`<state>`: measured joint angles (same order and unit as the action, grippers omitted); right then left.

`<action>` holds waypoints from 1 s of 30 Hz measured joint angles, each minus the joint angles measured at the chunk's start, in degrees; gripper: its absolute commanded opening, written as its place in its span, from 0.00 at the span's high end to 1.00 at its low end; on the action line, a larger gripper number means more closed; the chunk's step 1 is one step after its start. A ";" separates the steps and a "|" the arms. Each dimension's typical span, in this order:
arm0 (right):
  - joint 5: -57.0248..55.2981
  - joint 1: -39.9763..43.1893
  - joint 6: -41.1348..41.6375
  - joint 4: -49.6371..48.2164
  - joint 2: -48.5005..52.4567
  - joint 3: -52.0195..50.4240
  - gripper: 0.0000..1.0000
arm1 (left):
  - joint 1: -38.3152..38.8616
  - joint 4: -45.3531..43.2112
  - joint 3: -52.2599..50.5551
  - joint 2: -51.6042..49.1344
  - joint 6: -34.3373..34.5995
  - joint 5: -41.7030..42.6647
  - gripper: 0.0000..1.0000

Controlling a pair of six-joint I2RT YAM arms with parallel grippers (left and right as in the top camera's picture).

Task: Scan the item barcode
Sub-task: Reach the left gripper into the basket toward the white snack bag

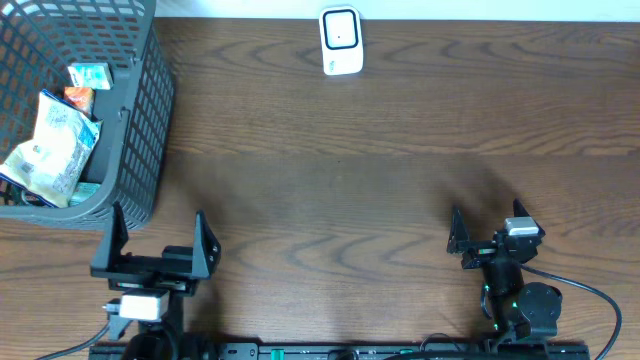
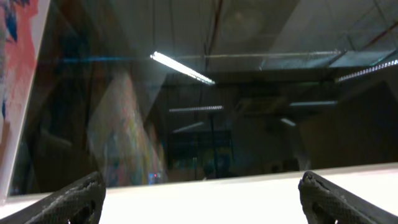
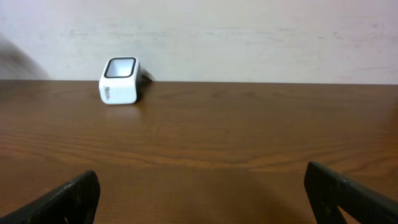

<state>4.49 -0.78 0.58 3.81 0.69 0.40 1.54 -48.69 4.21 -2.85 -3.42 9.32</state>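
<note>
A white barcode scanner (image 1: 340, 41) with a dark window stands at the far middle of the wooden table, and it also shows at the back left of the right wrist view (image 3: 119, 80). The items lie in a grey mesh basket (image 1: 140, 120) at the far left: a white-and-green pouch (image 1: 55, 145), a small orange packet (image 1: 78, 97) and a teal pack (image 1: 88, 73). My left gripper (image 1: 158, 225) sits just in front of the basket, open and empty. My right gripper (image 1: 487, 225) rests near the front right, open, holding nothing (image 3: 202, 199). The left wrist view points up at a dark window, its fingers (image 2: 74, 199) wide apart.
A pale wall (image 3: 249, 37) runs behind the table's far edge. Brown wood tabletop (image 1: 330, 200) stretches between the two arms and the scanner. A black cable (image 1: 590, 295) loops beside the right arm's base.
</note>
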 measured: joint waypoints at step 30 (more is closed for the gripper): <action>0.00 0.00 -0.02 0.00 0.00 0.00 0.01 | -9.05 88.26 88.35 -66.99 -6.29 21.97 0.02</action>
<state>4.49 -0.78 0.56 3.81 0.69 0.40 -7.51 39.57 92.55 -69.84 -9.72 31.29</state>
